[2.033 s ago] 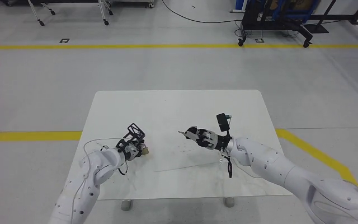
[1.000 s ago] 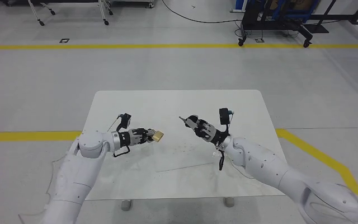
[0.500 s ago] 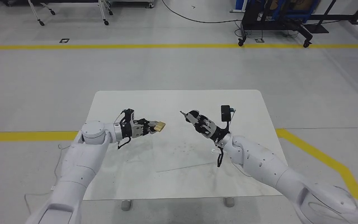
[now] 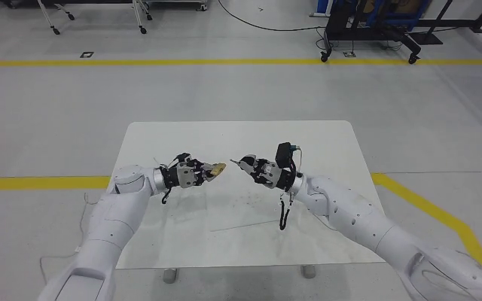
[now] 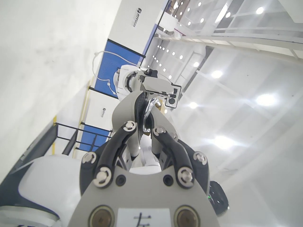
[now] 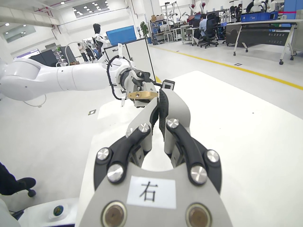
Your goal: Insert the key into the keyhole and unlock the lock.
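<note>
Right hand [image 4: 245, 162] closer, key [image 4: 236, 160] pointing at lock [image 4: 216, 170]

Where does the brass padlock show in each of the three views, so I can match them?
Top view: brass padlock mid-picture, at the left hand, facing the right hand.
Left wrist view: its shackle sits between that hand's fingers.
Right wrist view: the padlock lies just beyond the right hand.
Shared landmark: the left hand gripping the lock.

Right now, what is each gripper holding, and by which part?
Left gripper clamps the padlock at its shackle end, brass body sticking out. Right gripper pinches the key by its head end, blade pointing toward the padlock.
</note>
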